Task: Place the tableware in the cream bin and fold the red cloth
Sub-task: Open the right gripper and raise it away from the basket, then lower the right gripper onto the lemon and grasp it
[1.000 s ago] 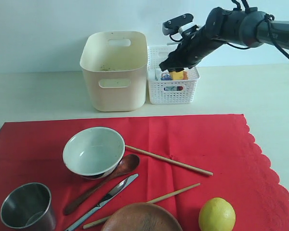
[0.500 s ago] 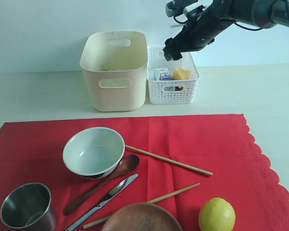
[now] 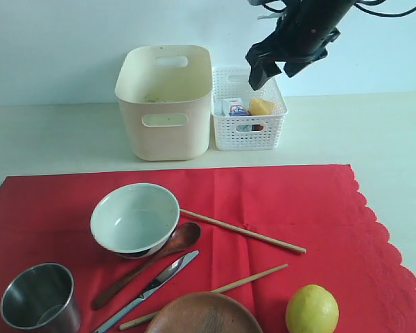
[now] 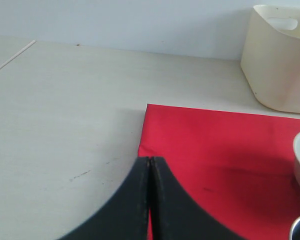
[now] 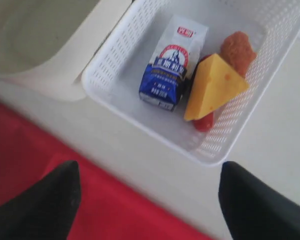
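Observation:
The red cloth (image 3: 291,208) lies flat on the table. On it rest the white bowl (image 3: 134,219), steel cup (image 3: 40,297), wooden spoon (image 3: 149,262), metal knife (image 3: 152,284), two chopsticks (image 3: 243,232) and the brown plate (image 3: 204,313) at the front edge. The cream bin (image 3: 165,101) stands behind the cloth. My right gripper (image 3: 272,66) hangs open and empty high above the white lattice basket (image 3: 249,109). The left gripper (image 4: 150,161) is shut on nothing, over the cloth's corner (image 4: 155,125); it is out of the exterior view.
A lemon (image 3: 312,310) sits on the cloth at the front right. The lattice basket (image 5: 125,102) holds a milk carton (image 5: 172,65), a cheese wedge (image 5: 214,87) and a sausage (image 5: 205,121). Bare table lies to the left of the cloth (image 4: 60,125).
My right gripper has risen from inside the lattice basket and now hangs open above it. Nothing on the cloth has moved.

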Robot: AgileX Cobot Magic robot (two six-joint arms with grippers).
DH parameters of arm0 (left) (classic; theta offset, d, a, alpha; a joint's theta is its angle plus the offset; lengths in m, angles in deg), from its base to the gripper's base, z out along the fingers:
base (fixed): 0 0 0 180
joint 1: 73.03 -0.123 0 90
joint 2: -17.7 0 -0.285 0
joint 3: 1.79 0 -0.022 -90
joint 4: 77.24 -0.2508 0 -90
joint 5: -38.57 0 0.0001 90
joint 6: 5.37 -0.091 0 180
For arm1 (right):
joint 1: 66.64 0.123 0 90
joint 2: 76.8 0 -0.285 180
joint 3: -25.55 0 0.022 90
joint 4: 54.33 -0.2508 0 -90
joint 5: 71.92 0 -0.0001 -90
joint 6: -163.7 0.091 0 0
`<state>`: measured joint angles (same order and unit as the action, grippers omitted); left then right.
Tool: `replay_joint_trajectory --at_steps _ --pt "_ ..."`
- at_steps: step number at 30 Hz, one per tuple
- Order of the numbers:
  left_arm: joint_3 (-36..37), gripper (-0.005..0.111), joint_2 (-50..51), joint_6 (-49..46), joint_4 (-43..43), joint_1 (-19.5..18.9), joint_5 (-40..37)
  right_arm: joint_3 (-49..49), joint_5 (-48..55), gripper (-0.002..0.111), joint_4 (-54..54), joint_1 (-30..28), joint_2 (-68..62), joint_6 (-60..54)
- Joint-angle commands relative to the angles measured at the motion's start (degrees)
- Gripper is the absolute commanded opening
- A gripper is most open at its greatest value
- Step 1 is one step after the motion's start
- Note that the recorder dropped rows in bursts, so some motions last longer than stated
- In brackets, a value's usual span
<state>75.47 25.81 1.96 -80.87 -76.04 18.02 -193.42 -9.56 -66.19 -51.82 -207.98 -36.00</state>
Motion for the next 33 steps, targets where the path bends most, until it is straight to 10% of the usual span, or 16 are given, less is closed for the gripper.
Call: replay_joint_trajectory --at_steps 1,33 --pt "0.0 0.001 -0.3 0.0 -0.3 0.3 0.3 -0.2 5.1 0.071 0.4 -0.3 2.4 2.7" --pt "0.0 0.001 -0.3 0.0 -0.3 0.3 0.3 52.8 -3.8 0.07 -5.0 0.2 33.3 4.9"
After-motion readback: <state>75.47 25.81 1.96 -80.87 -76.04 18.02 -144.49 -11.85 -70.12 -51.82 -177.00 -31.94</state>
